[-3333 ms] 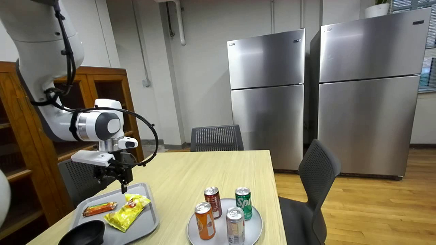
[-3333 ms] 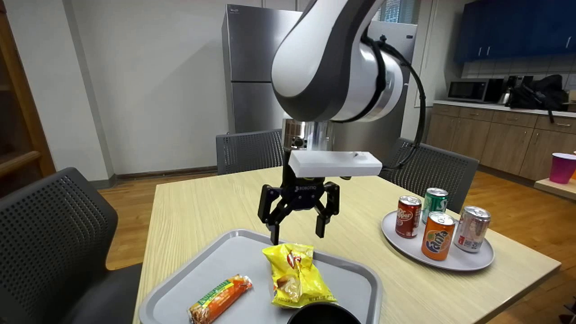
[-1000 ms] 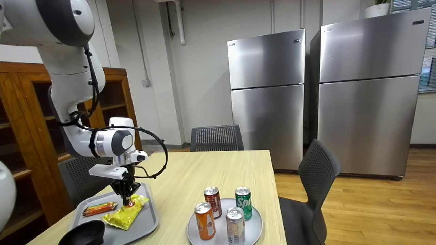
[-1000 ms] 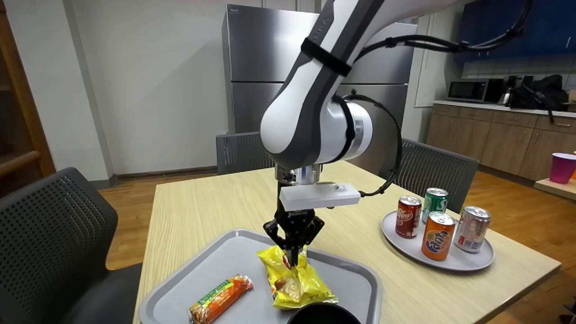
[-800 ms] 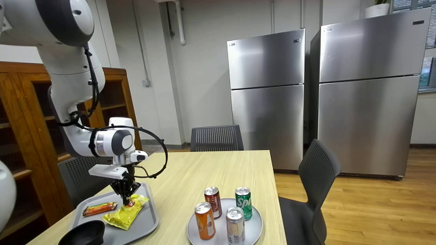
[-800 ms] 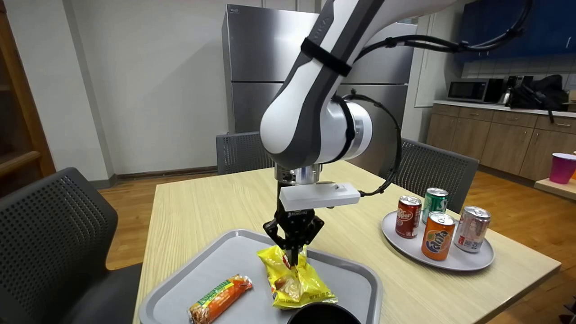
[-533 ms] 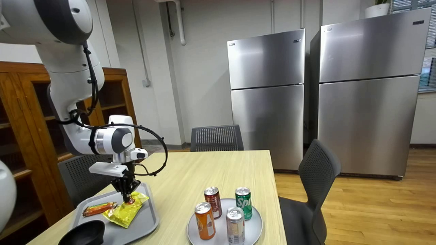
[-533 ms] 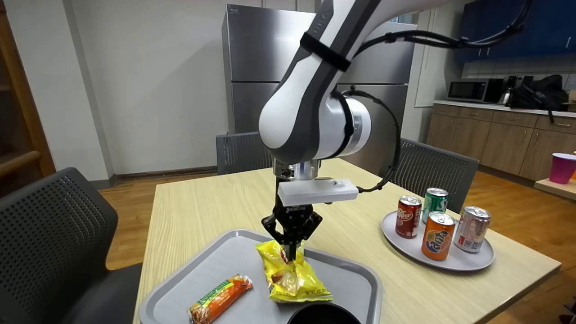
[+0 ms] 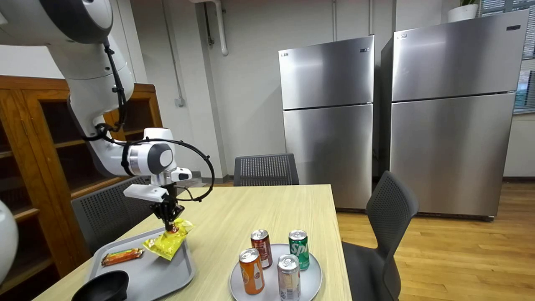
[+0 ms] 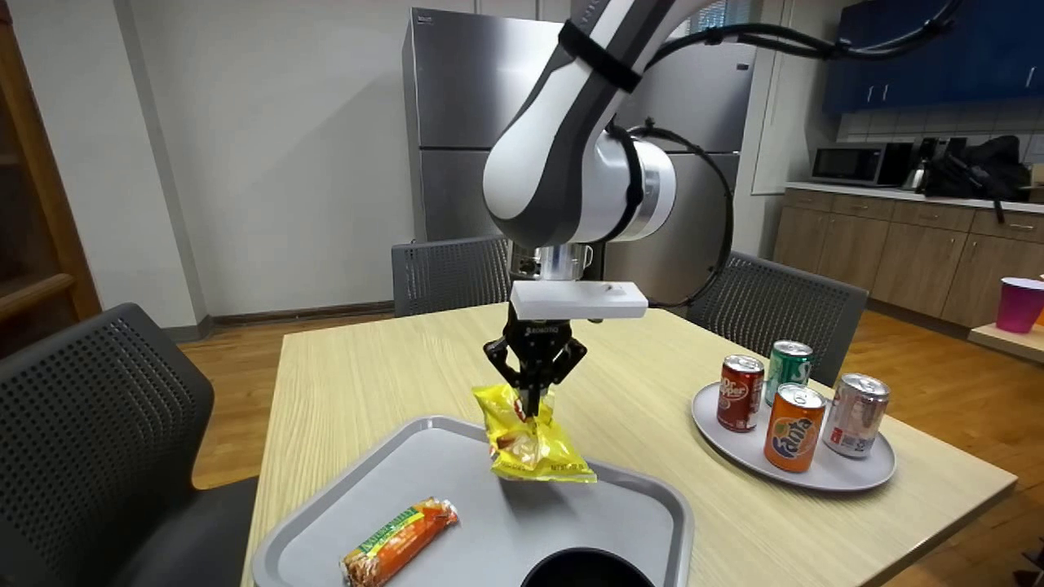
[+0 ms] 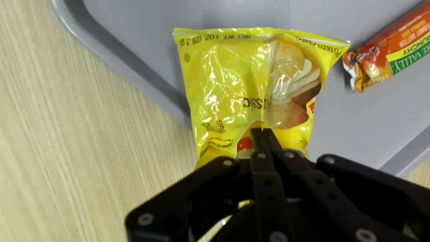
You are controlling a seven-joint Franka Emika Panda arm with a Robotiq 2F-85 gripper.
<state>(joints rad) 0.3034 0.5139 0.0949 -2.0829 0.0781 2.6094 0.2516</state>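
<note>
My gripper [image 11: 263, 131] is shut on the upper part of a yellow potato chip bag [image 11: 228, 84], its foil pinched into a crease between the fingertips. In both exterior views the bag [image 10: 534, 456] hangs tilted just above the grey tray [image 10: 465, 562], close to the tray's far rim, with a shadow under it. The gripper [image 9: 169, 228] points down from above. An orange and green granola bar [image 10: 400, 542] lies on the tray; in the wrist view this bar [image 11: 389, 53] is at the upper right. The bag's top end is partly hidden behind the fingers.
A black bowl [image 9: 102, 286] sits at the tray's near end. A round grey plate [image 10: 864, 473] holds several cans, among them an orange Fanta can [image 10: 794, 428] and a green Sprite can [image 9: 299, 249]. Dark chairs [image 9: 388, 234] surround the wooden table [image 9: 267, 209].
The gripper stood open over the bag about three seconds ago, then came down and shut on it. Since half a second ago it has risen, lifting the bag off the tray.
</note>
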